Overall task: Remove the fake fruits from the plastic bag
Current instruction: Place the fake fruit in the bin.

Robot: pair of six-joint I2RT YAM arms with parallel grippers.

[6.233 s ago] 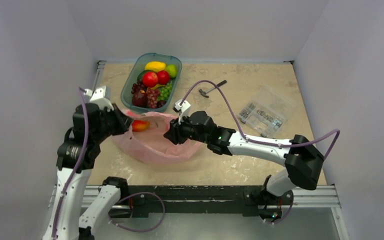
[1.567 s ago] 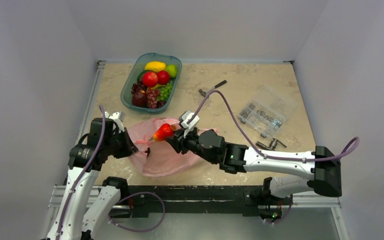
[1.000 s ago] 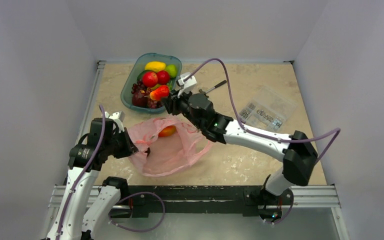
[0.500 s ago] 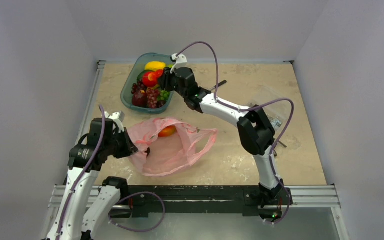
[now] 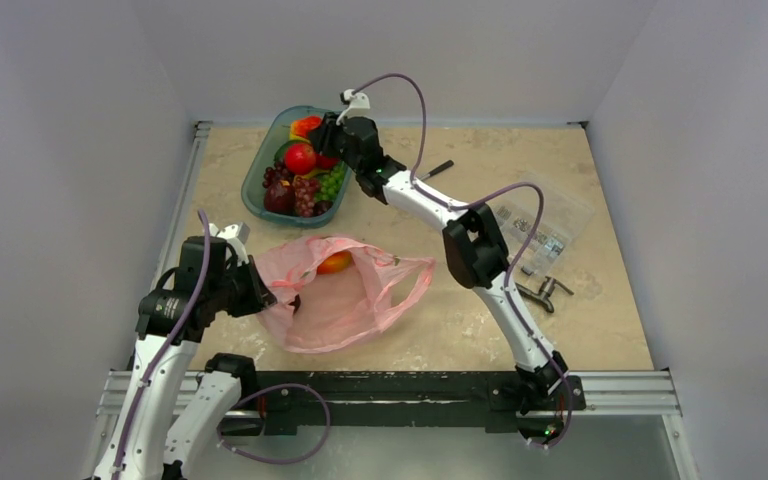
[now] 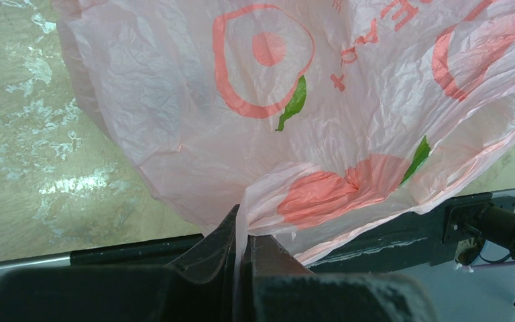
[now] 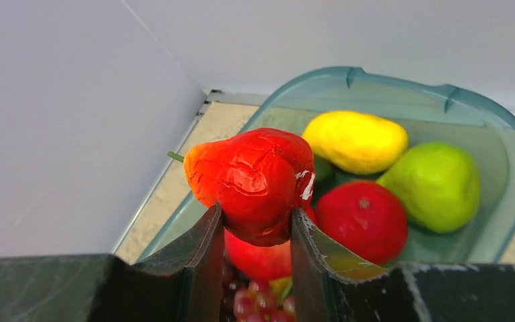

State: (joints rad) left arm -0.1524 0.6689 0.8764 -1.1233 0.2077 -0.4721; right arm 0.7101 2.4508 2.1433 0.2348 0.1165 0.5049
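The pink plastic bag (image 5: 345,300) lies crumpled on the table with its mouth facing right, and an orange fake fruit (image 5: 335,263) shows inside. My left gripper (image 5: 263,290) is shut on the bag's left edge; in the left wrist view a fold of the bag (image 6: 275,100) is pinched in the gripper (image 6: 243,231). My right gripper (image 5: 315,130) is shut on a wrinkled red-orange fruit (image 7: 255,178) and holds it over the far end of the teal tray (image 5: 257,170). Below the gripper (image 7: 255,225) lie a yellow mango (image 7: 355,141), a green pear (image 7: 436,184) and a red apple (image 7: 365,221).
Grapes (image 5: 307,195) fill the tray's near end. A small hammer (image 5: 430,172) lies right of the tray. A clear packet of small parts (image 5: 540,225) and a dark tool (image 5: 545,290) sit at the right. Walls close in the left, far and right sides.
My right arm has carried the red-orange fruit from the bag's mouth out over the tray to its far end. The left gripper has moved down with the bag's edge.
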